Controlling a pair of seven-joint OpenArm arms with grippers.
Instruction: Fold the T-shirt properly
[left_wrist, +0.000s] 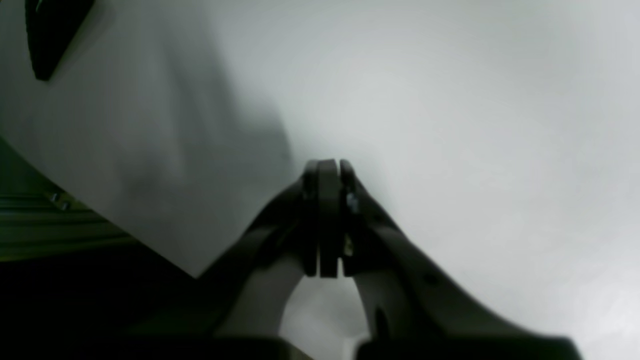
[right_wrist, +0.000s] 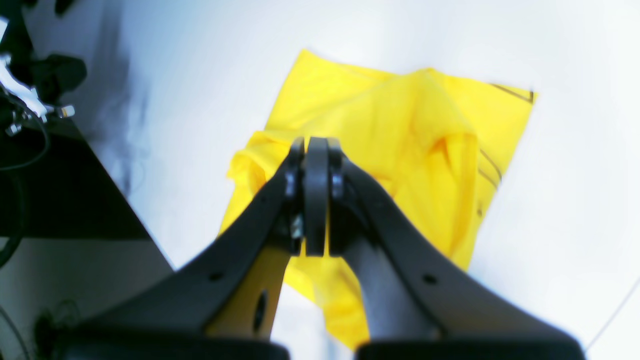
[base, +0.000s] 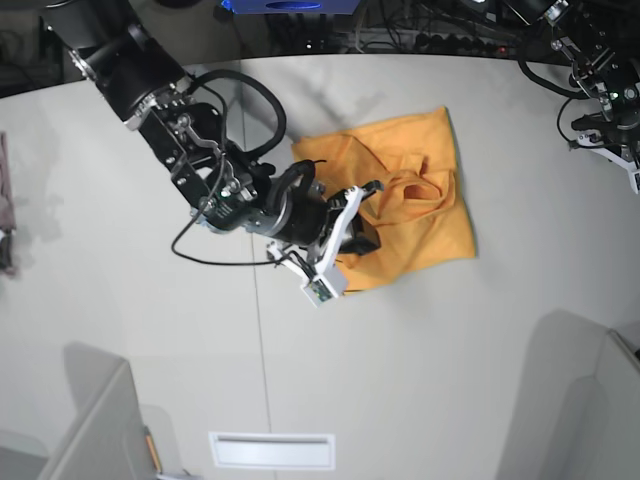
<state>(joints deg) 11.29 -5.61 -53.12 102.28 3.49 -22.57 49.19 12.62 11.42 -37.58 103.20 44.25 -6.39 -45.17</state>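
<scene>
The T-shirt (base: 425, 215) lies crumpled and partly folded on the white table, right of centre in the base view. It looks bright yellow (right_wrist: 415, 130) in the right wrist view, with thin black lines near its far corner. My right gripper (right_wrist: 316, 145) is shut, its tips pressed together above the shirt's near edge, and I see no cloth between them. In the base view it (base: 368, 192) hangs over the shirt's left part. My left gripper (left_wrist: 327, 165) is shut and empty over bare table; its arm (base: 605, 100) stays at the far right.
A pinkish cloth (base: 5, 200) lies at the table's far left edge. Cables and gear crowd the back edge (base: 450, 40). The table's edge (left_wrist: 150, 240) runs close to the left gripper. Grey panels (base: 100, 420) stand at the front corners.
</scene>
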